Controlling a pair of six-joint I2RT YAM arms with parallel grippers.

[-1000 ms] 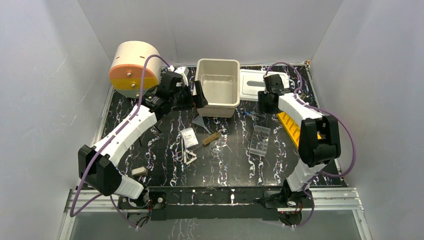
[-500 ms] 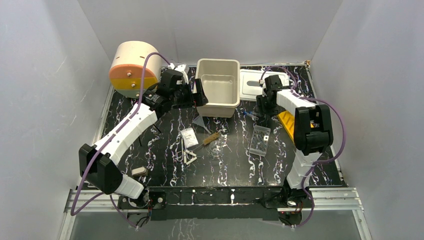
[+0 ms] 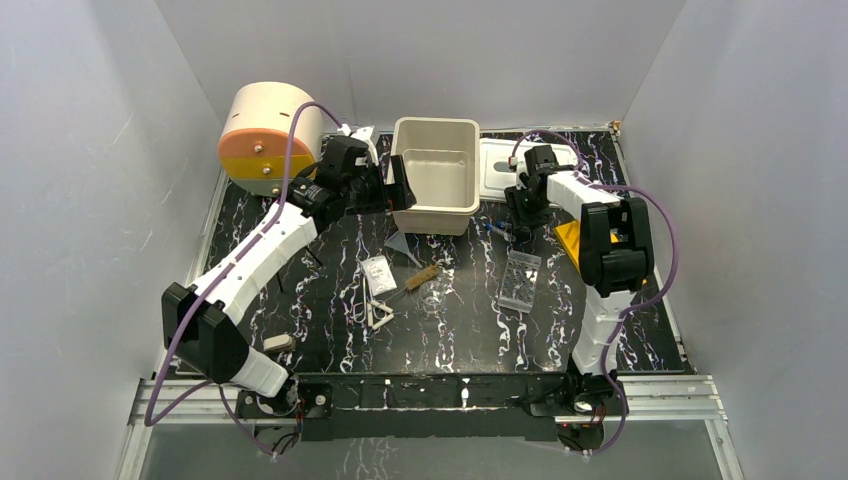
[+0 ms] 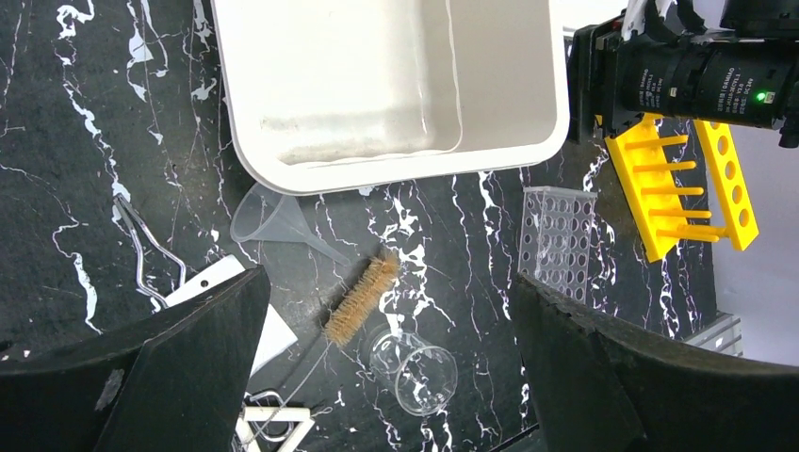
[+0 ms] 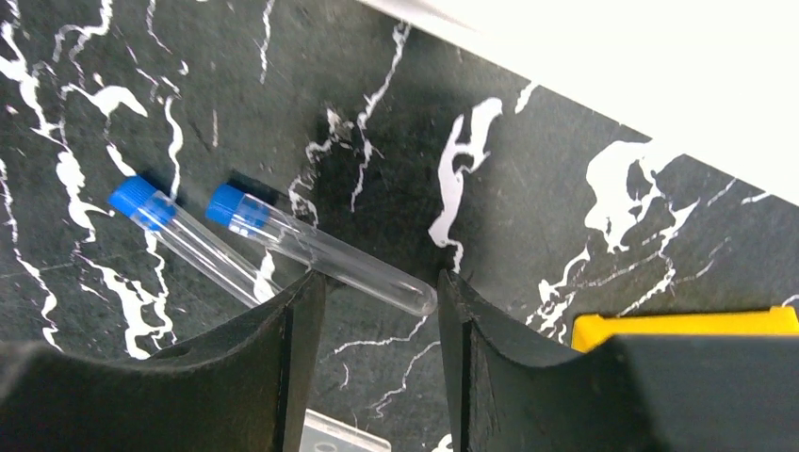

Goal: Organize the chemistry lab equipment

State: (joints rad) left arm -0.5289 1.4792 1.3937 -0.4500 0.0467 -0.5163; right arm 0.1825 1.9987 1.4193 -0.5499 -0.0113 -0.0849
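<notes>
White tub (image 4: 283, 56) at top, on black marbled desk (image 4: 75, 122). Just below: clear funnel (image 4: 271, 220), bristle brush (image 4: 363, 299), glass beaker (image 4: 416, 369). Right: clear holed rack (image 4: 558, 240), yellow tube rack (image 4: 680, 188). Left gripper (image 4: 388, 280) spread wide.

Black marbled table (image 3: 450, 335) with white tub (image 3: 436, 218), yellow tube rack (image 4: 633, 193), brush (image 4: 363, 299)

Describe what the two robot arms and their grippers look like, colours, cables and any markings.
Both arms have white shell links with black joint housings: the left arm and the right arm. A purple cable loops along each. The left gripper and right gripper have broad matte black fingers. The right wrist motor carries small white lettering and a green light.
</notes>
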